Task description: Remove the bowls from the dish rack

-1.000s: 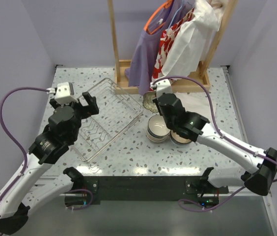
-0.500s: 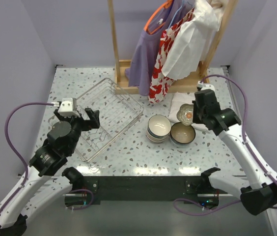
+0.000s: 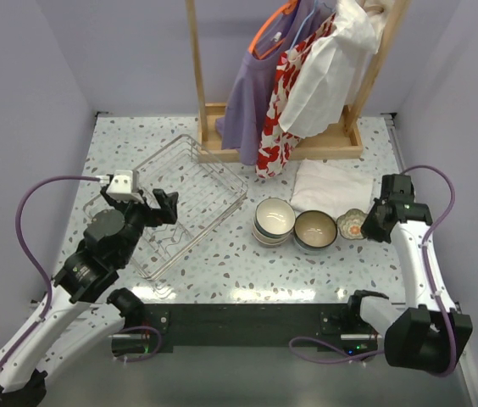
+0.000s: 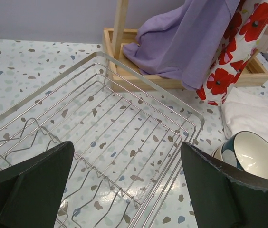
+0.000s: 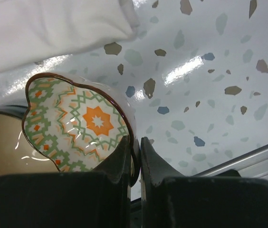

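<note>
Beside the beige bowl (image 3: 315, 229), the right tool (image 5: 135, 142) pinches the rim of the patterned bowl (image 5: 79, 124), lowering and release likely next, while the left tool (image 4: 127, 147) gapes over the dish rack (image 4: 148, 86).

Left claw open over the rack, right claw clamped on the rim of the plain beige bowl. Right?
One thing is off: the right claw is clamped on the rim of the patterned bowl, green and orange with a scalloped edge, not the beige bowl beside it. The right wrist view shows this. The left claw is open over the rack, as you said.
</note>
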